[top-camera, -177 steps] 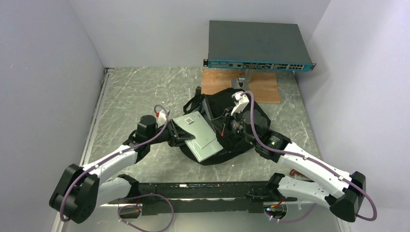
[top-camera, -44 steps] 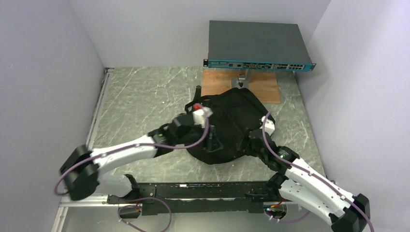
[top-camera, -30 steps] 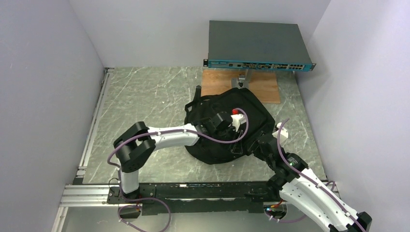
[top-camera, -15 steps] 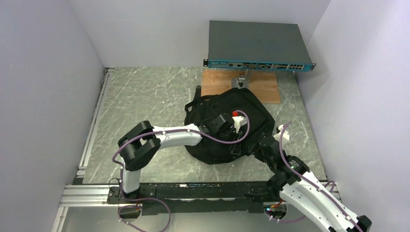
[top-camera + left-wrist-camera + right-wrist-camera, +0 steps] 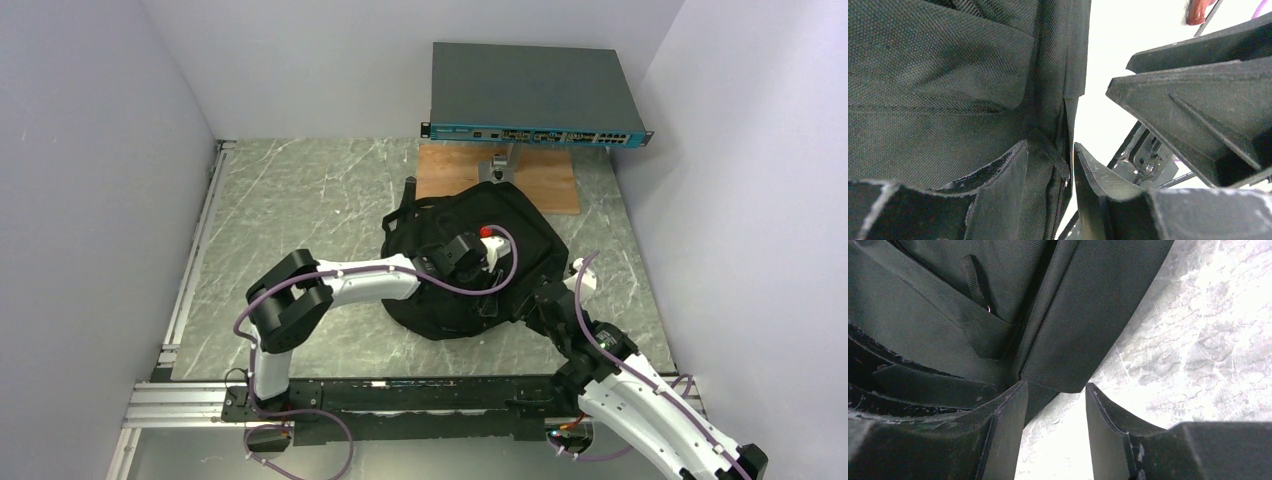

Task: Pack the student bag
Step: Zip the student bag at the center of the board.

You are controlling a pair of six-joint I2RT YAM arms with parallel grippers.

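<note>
The student bag (image 5: 520, 235) lies slumped mid-way across the marble table (image 5: 290, 200). My left gripper (image 5: 1050, 146) sits narrow around its zip seam (image 5: 1053, 160), grip unclear. My right gripper (image 5: 1055, 386) gapes at its edge.

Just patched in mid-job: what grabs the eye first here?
The black student bag lies dead centre, both pincers at it: left pincer straddling a zipper seam on top, right pincer open at its near-right edge. Behind stands a grey rack-mount box with a teal front.

I see student bag (image 5: 525, 228) mid table (image 5: 300, 200), rack box (image 5: 528, 90) behind, over wood board (image 5: 555, 188); L gripper (image 5: 1049, 150) over bag, R gripper (image 5: 1055, 390) at its right edge.
</note>
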